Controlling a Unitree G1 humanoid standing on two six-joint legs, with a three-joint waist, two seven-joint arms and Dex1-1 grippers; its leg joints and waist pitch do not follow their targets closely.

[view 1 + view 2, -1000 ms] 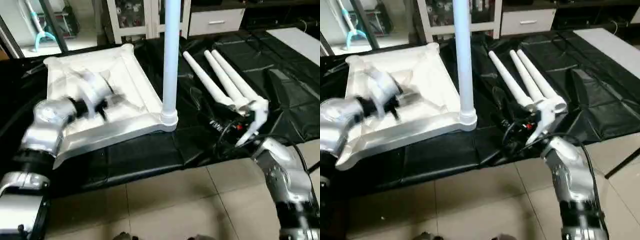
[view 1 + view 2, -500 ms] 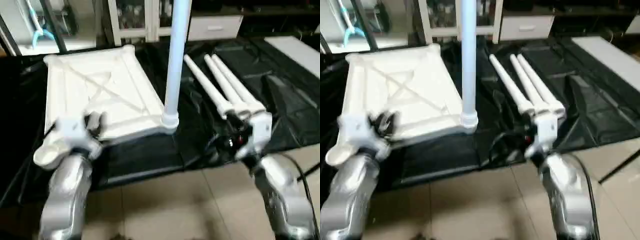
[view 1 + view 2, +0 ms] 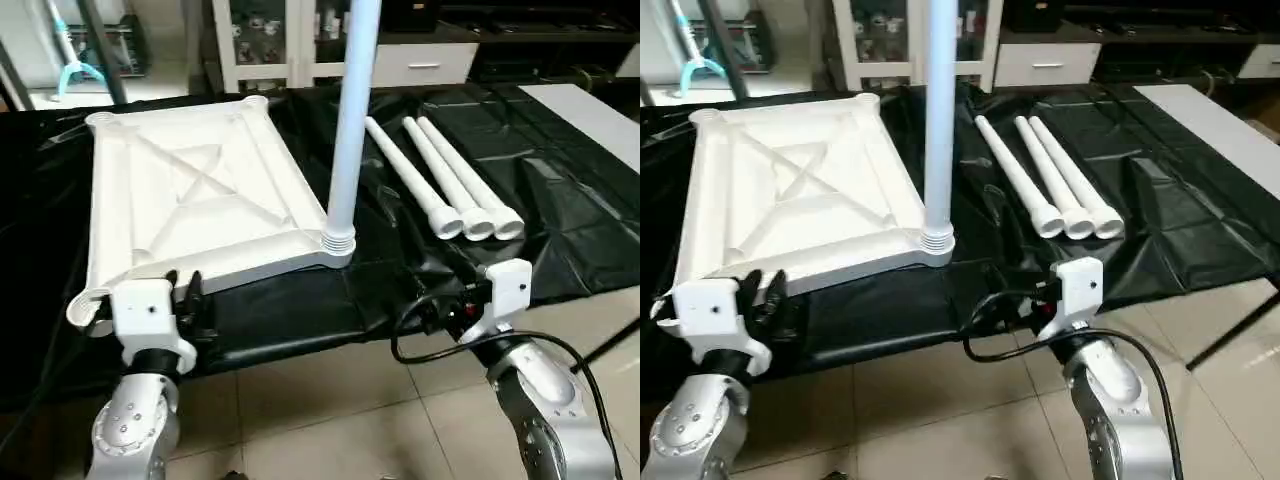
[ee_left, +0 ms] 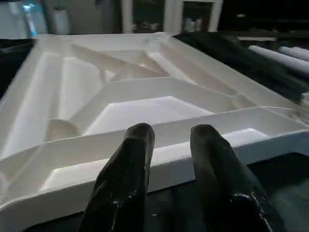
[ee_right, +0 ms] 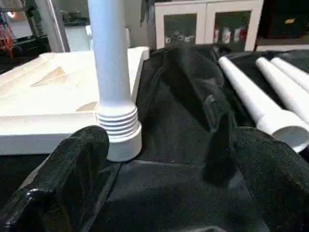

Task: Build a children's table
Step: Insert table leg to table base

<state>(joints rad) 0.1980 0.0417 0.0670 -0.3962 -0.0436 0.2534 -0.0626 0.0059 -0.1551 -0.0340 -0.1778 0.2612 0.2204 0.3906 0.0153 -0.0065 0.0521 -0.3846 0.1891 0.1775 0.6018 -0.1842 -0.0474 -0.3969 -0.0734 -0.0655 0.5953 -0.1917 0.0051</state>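
The children's table lies in parts on a black cloth. The white tabletop (image 3: pixel 190 190) rests upside down, its X-ribs facing up. One white leg (image 3: pixel 350 120) stands upright in the near right corner socket (image 3: pixel 338 245). Three more legs (image 3: pixel 440 170) lie side by side to its right. My left gripper (image 4: pixel 171 140) hovers just in front of the tabletop's near rim by the near left corner (image 3: pixel 185 300); its fingers stand a little apart with nothing between them. My right gripper (image 5: pixel 169 159) is wide open and empty, low in front of the upright leg's base.
The black cloth (image 3: pixel 560 200) ends at tiled floor (image 3: pixel 330 400) close to me. A black cable (image 3: pixel 420 330) loops by my right wrist. White cabinets (image 3: pixel 300 40) stand at the back, and a white board (image 3: pixel 590 100) lies at the far right.
My left arm has pulled back from over the tabletop to its near left corner. My right gripper has drawn back from the lying legs' ends toward the cloth's edge. The camera has shifted too.
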